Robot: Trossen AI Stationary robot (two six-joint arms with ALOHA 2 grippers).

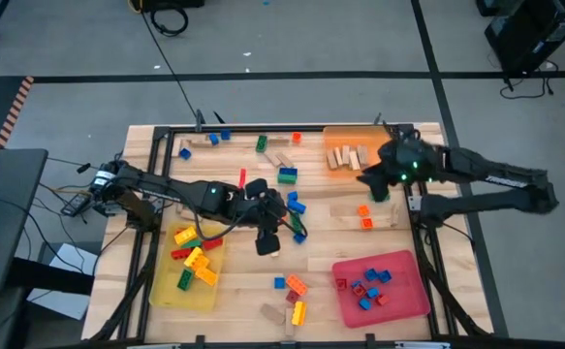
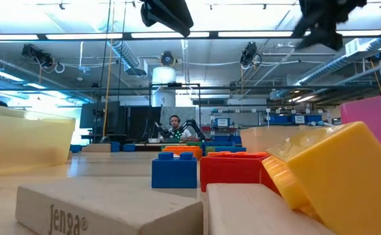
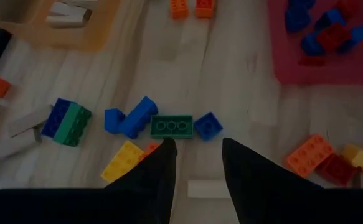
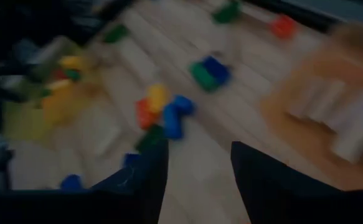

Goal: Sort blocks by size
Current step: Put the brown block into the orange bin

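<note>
Sorting is partway through. The yellow tray [image 1: 187, 291] near the front-left corner of the counter [image 1: 340, 242] holds yellow, red and green bricks, the red tray [image 1: 408, 301] near the front-right corner holds small blue and red bricks, and the orange tray [image 1: 345, 141] by the back-right corner holds tan wooden blocks [image 1: 345, 157]. Loose blocks still lie across the middle and along the back and front edges.

The left tool [image 3: 197, 146] hangs over the middle of the counter, its fingers parted with nothing between them. Just ahead of it sits a small cluster: a green brick [image 3: 171, 126], a small blue brick [image 3: 207, 125] touching it, and more blue bricks [image 3: 130, 117] beside. A tan wooden block [image 3: 207, 188] lies beneath the fingers. The step in hand looks like drawing back from this cluster.

The right tool [image 4: 197, 155] is near the orange tray at the back right, fingers parted and empty, likely between placing and its next reach.

Next, I judge the left tool will draw back towards the yellow tray, while the right tool reaches for the front bricks.
</note>
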